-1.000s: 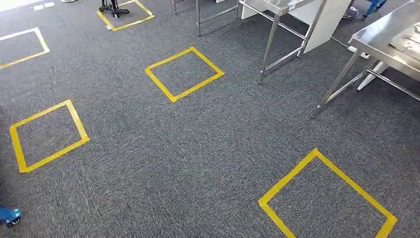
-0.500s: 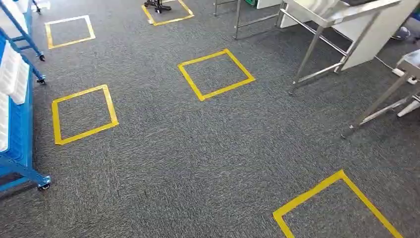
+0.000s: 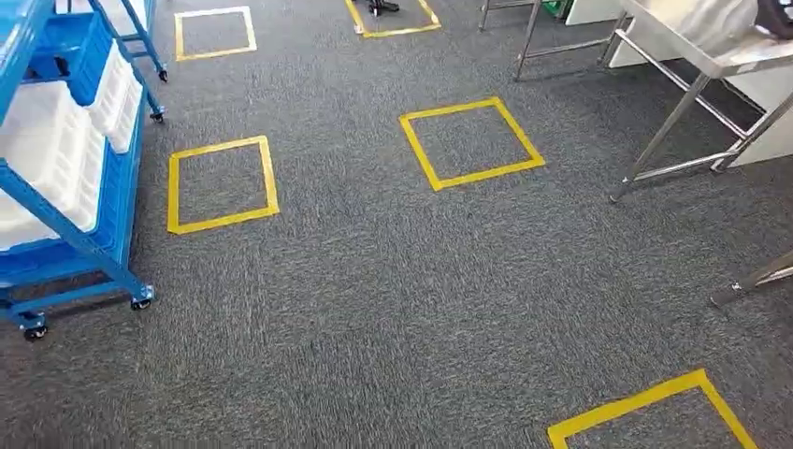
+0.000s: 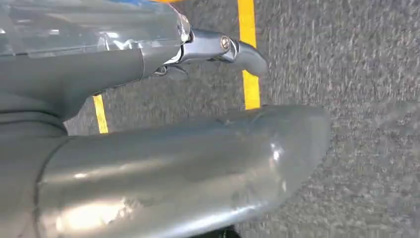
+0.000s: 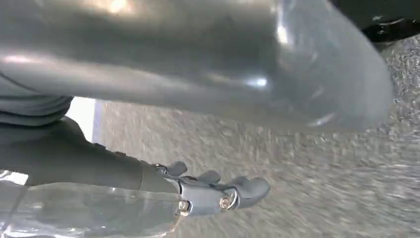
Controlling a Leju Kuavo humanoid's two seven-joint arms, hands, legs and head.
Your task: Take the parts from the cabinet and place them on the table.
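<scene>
Facing the blue cabinet (image 3: 65, 168) at the frame's left edge, we find our left hand (image 4: 218, 49) nearer (both hands (image 5: 218, 193) hang empty, fingers loosely apart).

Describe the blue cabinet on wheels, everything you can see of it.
The blue cabinet stands at the left edge of the head view, cut off by the frame. It is a blue metal-looking frame with slanted struts, on small black casters resting on the grey carpet. Its tilted shelves hold white trays and a blue bin. Nothing else touches it.
</scene>
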